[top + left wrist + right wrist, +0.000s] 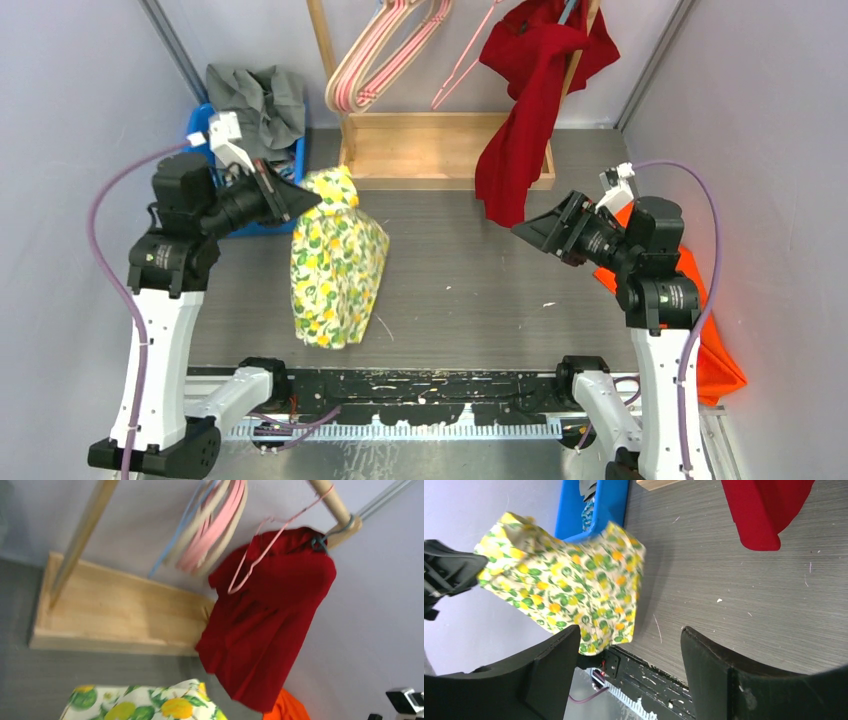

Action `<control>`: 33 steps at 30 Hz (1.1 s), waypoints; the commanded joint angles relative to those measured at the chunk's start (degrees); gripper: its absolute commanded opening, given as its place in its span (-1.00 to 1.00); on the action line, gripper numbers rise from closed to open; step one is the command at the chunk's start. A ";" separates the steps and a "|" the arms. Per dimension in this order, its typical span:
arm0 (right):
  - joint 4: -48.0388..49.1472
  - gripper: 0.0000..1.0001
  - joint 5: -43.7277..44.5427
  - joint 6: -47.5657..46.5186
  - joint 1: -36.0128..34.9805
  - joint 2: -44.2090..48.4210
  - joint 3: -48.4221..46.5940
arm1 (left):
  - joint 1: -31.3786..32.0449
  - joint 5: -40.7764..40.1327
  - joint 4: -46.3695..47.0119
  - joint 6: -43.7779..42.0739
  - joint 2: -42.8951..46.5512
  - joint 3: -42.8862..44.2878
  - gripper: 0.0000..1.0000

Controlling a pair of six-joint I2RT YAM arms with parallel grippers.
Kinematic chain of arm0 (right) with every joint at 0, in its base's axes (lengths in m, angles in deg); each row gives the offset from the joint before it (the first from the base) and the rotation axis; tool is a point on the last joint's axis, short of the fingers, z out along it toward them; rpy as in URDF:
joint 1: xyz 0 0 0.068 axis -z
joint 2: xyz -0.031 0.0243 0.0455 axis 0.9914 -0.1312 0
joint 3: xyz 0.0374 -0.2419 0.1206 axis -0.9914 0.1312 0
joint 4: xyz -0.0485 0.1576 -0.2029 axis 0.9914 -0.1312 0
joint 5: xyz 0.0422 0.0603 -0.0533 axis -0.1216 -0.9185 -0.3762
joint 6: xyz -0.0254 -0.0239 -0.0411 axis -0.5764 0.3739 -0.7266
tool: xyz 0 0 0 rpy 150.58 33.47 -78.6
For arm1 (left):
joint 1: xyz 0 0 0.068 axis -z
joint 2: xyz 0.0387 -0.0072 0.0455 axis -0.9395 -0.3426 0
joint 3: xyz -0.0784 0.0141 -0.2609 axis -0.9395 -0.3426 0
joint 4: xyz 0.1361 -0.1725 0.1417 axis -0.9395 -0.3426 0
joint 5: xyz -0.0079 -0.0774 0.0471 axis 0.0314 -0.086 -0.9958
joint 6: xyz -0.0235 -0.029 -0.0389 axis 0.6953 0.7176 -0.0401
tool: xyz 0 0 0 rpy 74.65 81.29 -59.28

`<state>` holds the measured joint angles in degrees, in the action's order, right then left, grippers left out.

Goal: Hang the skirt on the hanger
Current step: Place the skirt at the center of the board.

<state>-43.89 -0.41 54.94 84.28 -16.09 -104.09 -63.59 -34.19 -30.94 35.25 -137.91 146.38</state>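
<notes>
The skirt (338,258), white with a yellow lemon and green leaf print, hangs bunched from its top edge, lifted over the left half of the table. My left gripper (305,197) is shut on that top edge; its fingers stay out of the left wrist view, where the skirt (145,704) shows at the bottom. In the right wrist view the skirt (569,580) hangs beside the left gripper (444,572). My right gripper (525,230) is open and holds nothing, well to the right of the skirt, its jaws (629,630) wide apart. Pink hangers (385,50) hang on the rack at the back.
A wooden rack base (440,150) stands at the back middle. A red garment (530,100) hangs from its rail on the right, next to a thin pink wire hanger (465,55). A blue bin (203,118) with grey clothes (260,100) is back left. Orange cloth (715,340) lies behind the right arm.
</notes>
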 commanded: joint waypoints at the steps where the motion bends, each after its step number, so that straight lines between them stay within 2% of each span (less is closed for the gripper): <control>1: -2.46 0.57 1.08 -1.82 -0.32 1.89 -3.41 | 3.17 7.07 7.59 5.66 4.15 -6.42 -0.92; 6: -2.90 0.58 2.04 -1.38 -0.30 2.37 -4.22 | 12.56 4.27 15.37 11.48 4.18 -9.89 -0.92; 11: -3.12 0.58 2.76 -1.54 -0.32 2.04 -4.89 | 26.71 -4.14 22.01 14.74 1.41 -9.05 -0.92; 18: -2.93 0.59 3.56 -1.68 -0.28 1.61 -4.98 | 44.66 -16.50 25.55 14.89 -3.15 -4.25 -0.91; 21: -3.36 0.59 3.78 -1.83 -0.26 1.52 -5.83 | 48.07 -20.52 26.38 14.89 -3.55 -2.24 -0.90; 26: -3.70 0.59 3.70 -1.80 -0.27 1.34 -6.68 | 49.36 -25.56 27.61 15.06 -0.28 -2.05 -0.90; 33: -3.43 0.59 3.19 -1.43 -0.32 1.32 -6.54 | 49.41 -34.97 22.85 13.06 2.67 -8.22 -0.81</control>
<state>-48.78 3.15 54.09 84.28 -14.60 -108.92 -14.42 -61.40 -10.26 49.61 -137.01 141.09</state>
